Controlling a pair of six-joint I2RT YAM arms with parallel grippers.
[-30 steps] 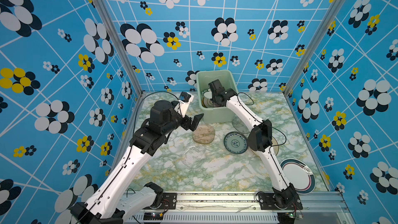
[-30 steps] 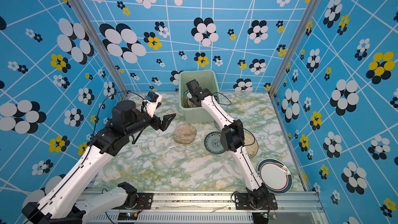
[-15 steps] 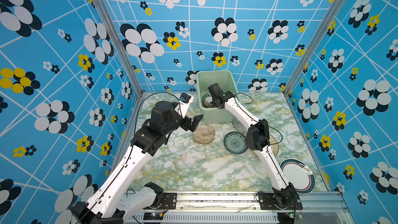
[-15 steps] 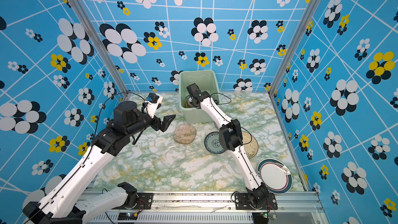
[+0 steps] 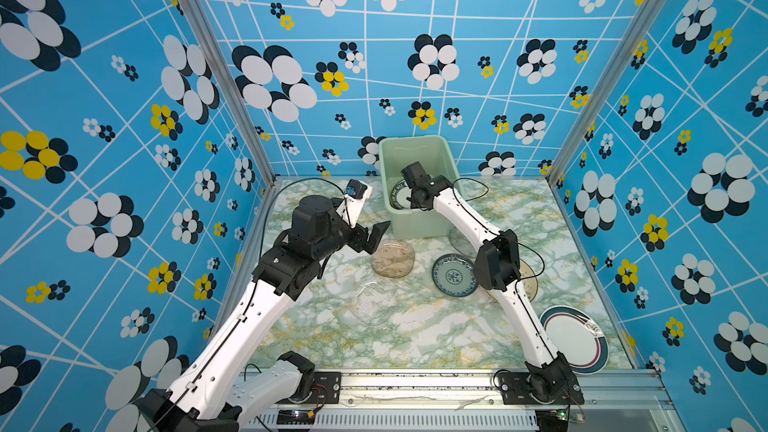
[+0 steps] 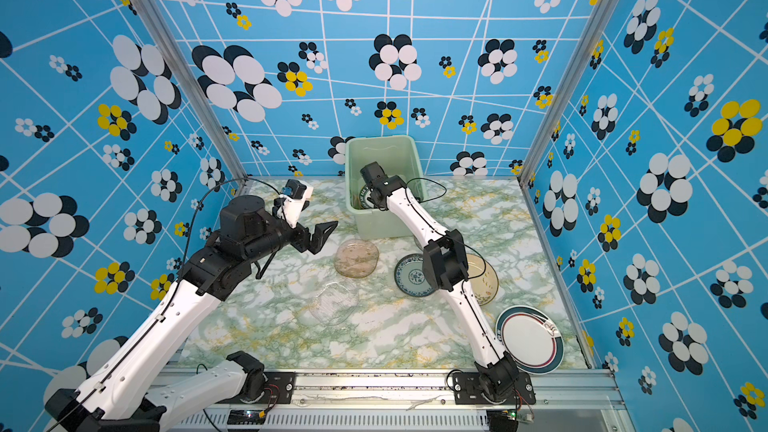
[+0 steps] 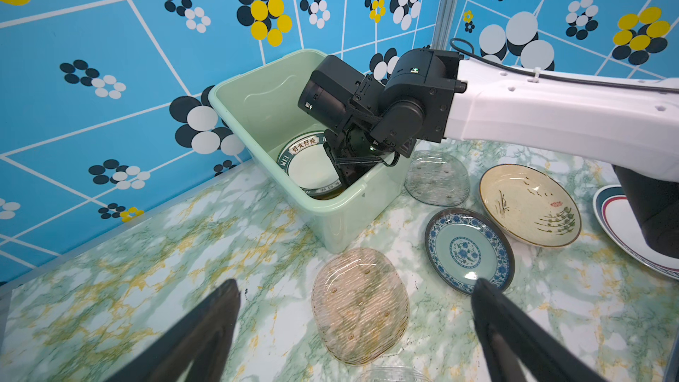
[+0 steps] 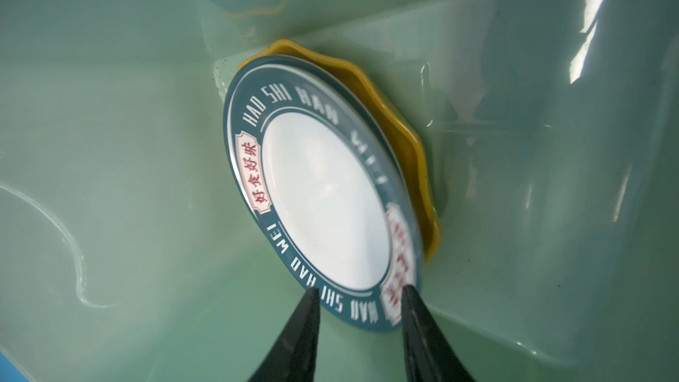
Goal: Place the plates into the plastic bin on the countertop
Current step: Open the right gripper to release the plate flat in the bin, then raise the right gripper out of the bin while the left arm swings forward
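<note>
Right tool (image 8: 360,289) parted by teal-rimmed white plate (image 8: 323,196).

I'm looking at a lab test cell dressed as a kitchen, not a real one. Printed blue flower walls (image 5: 374,76) hang on aluminium posts (image 5: 217,64) around a marble-print countertop (image 5: 415,338). The left arm base (image 5: 299,371) and right arm base (image 5: 544,380) are bolted to an extrusion rail (image 5: 415,382) along the near edge.

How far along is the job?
Done: yellow scalloped plate and lettered white plate lie in the plastic bin. In hand: nothing; right gripper fingers parted at the lettered rim, left gripper open near the brown glass plate. Left on countertop: that one, clear glass, grey glass, blue-patterned, cream, striped white.
</note>
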